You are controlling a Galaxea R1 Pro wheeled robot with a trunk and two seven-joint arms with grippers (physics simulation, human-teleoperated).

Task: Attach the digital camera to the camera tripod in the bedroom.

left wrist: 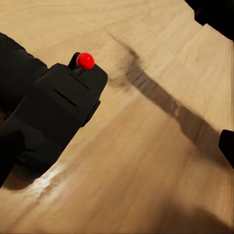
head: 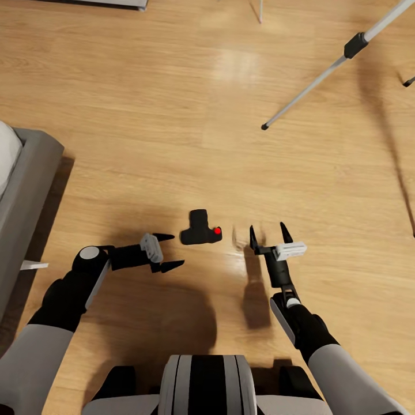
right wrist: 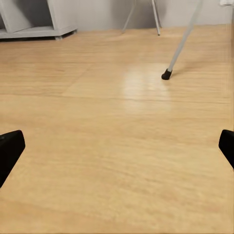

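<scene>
Camera [head: 200, 229] flat on the floor [head: 173, 115], between both end effectors. Left end effector [head: 168, 251] wide, just beside camera; right end effector [head: 269, 233] wide, near it. Tripod [head: 323, 75] well beyond.

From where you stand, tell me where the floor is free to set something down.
Widest bare patch: the planks between the camera and the tripod leg. More free floor between the bed and the left gripper. Crowded: the strip where the camera lies between the left and right gripper, both jaws open.
</scene>
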